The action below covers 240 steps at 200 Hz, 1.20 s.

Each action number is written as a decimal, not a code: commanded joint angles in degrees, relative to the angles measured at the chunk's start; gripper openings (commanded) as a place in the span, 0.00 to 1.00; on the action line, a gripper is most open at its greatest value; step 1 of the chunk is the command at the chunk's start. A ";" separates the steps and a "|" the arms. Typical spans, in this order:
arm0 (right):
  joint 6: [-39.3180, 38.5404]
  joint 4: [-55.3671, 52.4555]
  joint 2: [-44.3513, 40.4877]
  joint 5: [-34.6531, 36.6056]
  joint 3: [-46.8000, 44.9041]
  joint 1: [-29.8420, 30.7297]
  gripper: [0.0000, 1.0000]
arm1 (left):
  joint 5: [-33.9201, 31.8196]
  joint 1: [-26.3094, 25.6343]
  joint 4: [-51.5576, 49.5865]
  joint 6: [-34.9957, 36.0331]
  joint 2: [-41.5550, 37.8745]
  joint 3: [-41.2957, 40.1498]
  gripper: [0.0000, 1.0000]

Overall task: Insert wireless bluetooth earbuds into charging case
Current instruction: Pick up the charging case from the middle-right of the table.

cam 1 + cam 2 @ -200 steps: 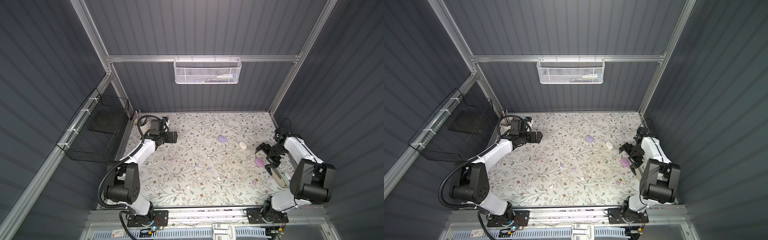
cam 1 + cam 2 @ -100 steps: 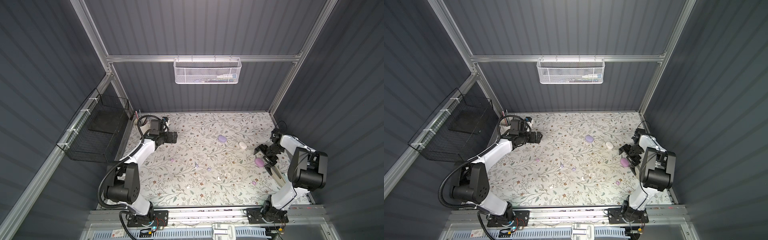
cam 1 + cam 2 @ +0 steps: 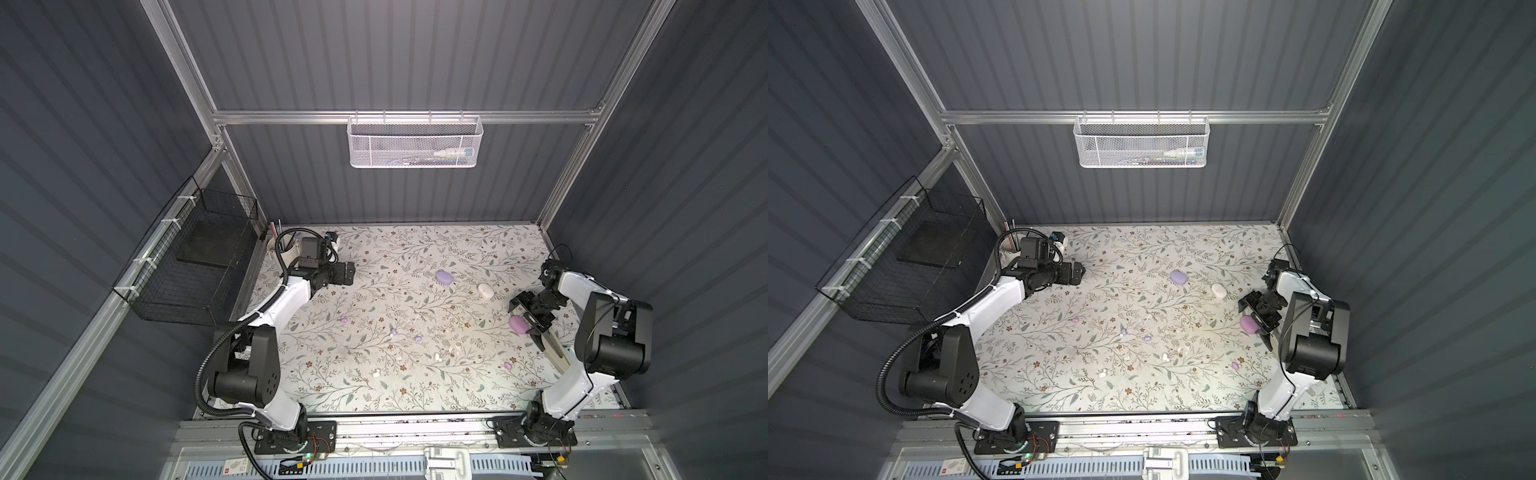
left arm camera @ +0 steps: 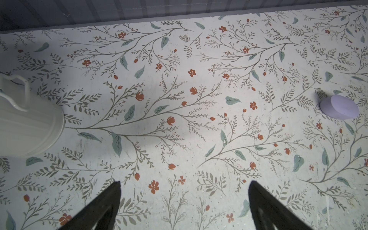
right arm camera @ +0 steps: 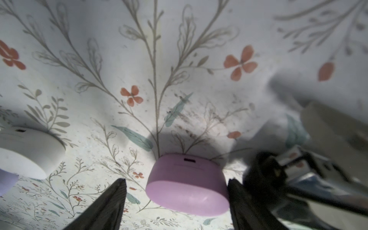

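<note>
Far left of the pink case (image 5: 187,189), the left pincer (image 4: 184,184) hangs spread and empty, likely in reserve, the earbuds (image 3: 418,338) lie loose on the worktop (image 3: 374,249) left of that case as tiny rounded pink, lavender and white beads, and the right pincer (image 5: 176,182) straddles the closed-looking case, spread and not yet pinching, seemingly to steady it.

I find both top views set high over the 6 o'clock edge, looking steeply down on the whole tabletop (image 3: 478,249). Left wrist camera: moderate height, facing the 12 o'clock wall (image 4: 179,8), sharing the lavender case (image 4: 339,107) with them. Right wrist camera: very low, close on the pink case (image 5: 187,191), also shared.
</note>
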 commanded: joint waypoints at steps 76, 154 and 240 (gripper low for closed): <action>-0.63 0.69 2.12 4.04 -3.24 1.62 0.75 | 0.88 -0.29 -1.68 1.35 0.37 1.56 1.00; -1.30 1.12 1.40 4.70 -2.34 2.67 0.62 | 1.79 -0.55 -1.90 1.76 -0.05 1.41 1.00; -8.79 -7.58 -10.63 -3.30 0.18 14.03 0.59 | 12.48 -5.49 -2.55 9.21 0.28 2.77 1.00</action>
